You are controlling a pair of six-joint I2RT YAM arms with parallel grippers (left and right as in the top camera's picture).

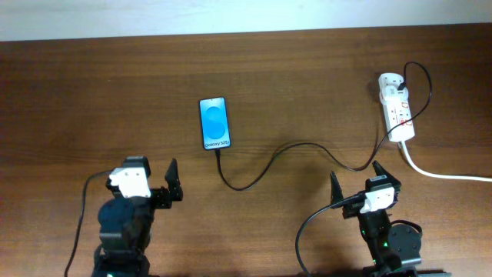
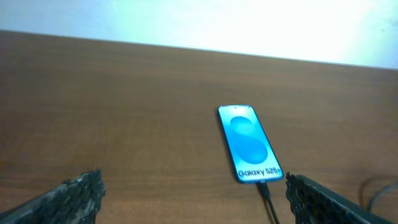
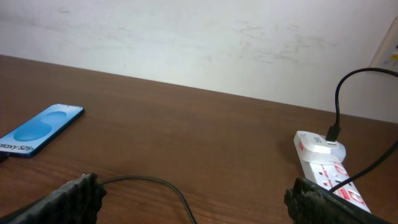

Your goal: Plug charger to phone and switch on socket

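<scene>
On the wooden worktop I count one phone, one charger and one socket. The phone lies screen up, left of the middle. The charger's end meets its bottom edge and runs right to the socket, where one black plug sits. My left gripper and right gripper are both wide apart and hold nothing.

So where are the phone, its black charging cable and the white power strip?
phone (image 1: 216,122), overhead view, middle of its blue screen.
charger cable (image 1: 296,145), overhead view, crest of its curve.
power strip (image 1: 398,113), overhead view, middle of its white body.
</scene>
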